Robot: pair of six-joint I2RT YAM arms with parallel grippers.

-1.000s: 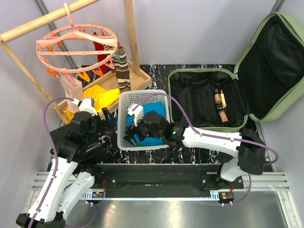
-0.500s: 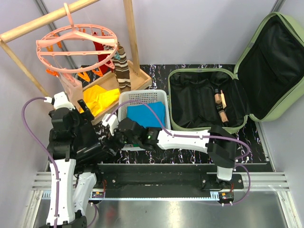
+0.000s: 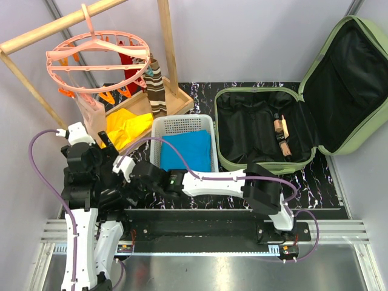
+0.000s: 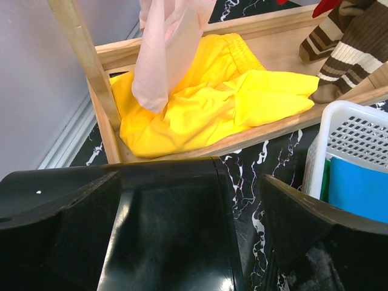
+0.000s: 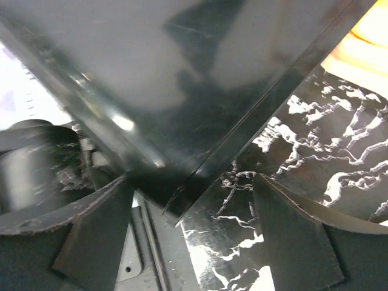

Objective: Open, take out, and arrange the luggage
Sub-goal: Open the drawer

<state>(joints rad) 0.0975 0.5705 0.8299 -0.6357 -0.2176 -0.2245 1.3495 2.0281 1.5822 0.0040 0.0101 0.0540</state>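
On marbled tabletop (image 3: 330, 174), open luggage (image 3: 248, 130), grey walls (image 3: 242, 36)

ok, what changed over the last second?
The right gripper swung left, off the white perforated plastic basket to beside the left gripper, which drew back leftward. Both jaws open; nothing taken or released. The open light-green hard-shell suitcase, the folded blue cloth in the basket and the yellow garment stayed put.

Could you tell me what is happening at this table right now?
The green suitcase lies open at the right with small bottles inside. A blue cloth sits in the white basket and a yellow cloth in the wooden tray. Both the left gripper and right gripper are open by a glossy black box at the left.
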